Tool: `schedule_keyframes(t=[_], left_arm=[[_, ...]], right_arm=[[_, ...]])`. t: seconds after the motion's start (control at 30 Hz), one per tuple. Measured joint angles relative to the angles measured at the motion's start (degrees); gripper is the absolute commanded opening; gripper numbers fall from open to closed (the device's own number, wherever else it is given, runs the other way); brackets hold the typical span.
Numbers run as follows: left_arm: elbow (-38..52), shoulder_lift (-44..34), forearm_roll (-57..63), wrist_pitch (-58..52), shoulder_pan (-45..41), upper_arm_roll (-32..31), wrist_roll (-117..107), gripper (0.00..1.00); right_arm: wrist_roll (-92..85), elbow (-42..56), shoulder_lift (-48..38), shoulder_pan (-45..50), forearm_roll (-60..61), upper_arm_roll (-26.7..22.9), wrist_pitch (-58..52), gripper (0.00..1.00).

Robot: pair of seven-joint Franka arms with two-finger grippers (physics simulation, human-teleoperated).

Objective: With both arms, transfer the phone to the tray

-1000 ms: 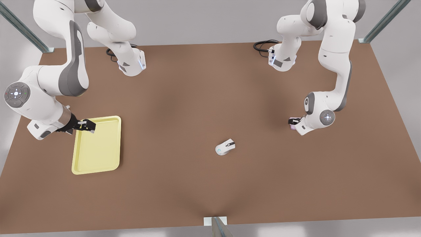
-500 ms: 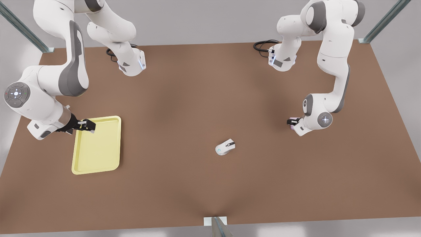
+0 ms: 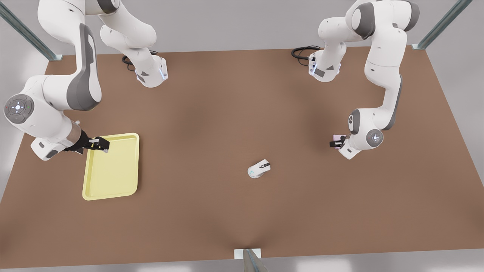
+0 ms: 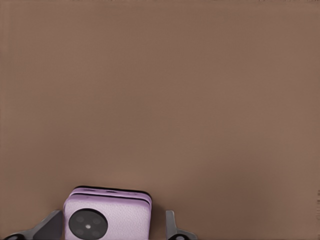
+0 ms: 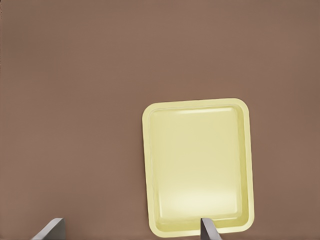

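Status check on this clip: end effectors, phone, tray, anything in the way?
Left end effector open astride phone, front view's right. Right end effector open over tray corner. Phone not yet on tray. Mouse lies between.

tray (image 3: 111, 170) left, mouse (image 3: 259, 169) (centre), phone (image 3: 336, 137) right

text: none readable — labels: none — numbers: none
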Motion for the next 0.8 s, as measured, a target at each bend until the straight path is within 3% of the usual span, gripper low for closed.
schedule_keyframes(t=[0.2, 0.27, 0.3, 0.6, 0.8], left_arm=[[0.12, 0.64, 0.37, 0.24, 0.0, 0.0, -2.61, 1.0], [0.26, 0.82, 0.53, 0.26, 0.0, 0.0, -3.34, 0.82], [0.32, 0.83, 0.65, 0.24, 0.0, 0.0, -3.68, 0.8], [0.71, 0.2, 0.77, -0.24, -0.27, -0.08, -6.3, 0.81], [2.86, -1.18, 0.26, -2.7, -5.18, -0.47, -9.0, 0.81]], right_arm=[[0.07, 0.09, 0.0, 0.26, 0.04, 0.08, -0.03, 1.0], [0.09, 0.07, 0.0, 0.24, 0.05, 0.09, -0.04, 1.0], [0.1, 0.05, 0.0, 0.21, 0.05, 0.09, -0.05, 1.0], [0.15, 0.22, -0.06, 0.3, 0.06, 0.21, -0.06, 1.0], [0.2, 0.58, -0.04, 0.5, 0.06, 0.43, -0.07, 1.0]])
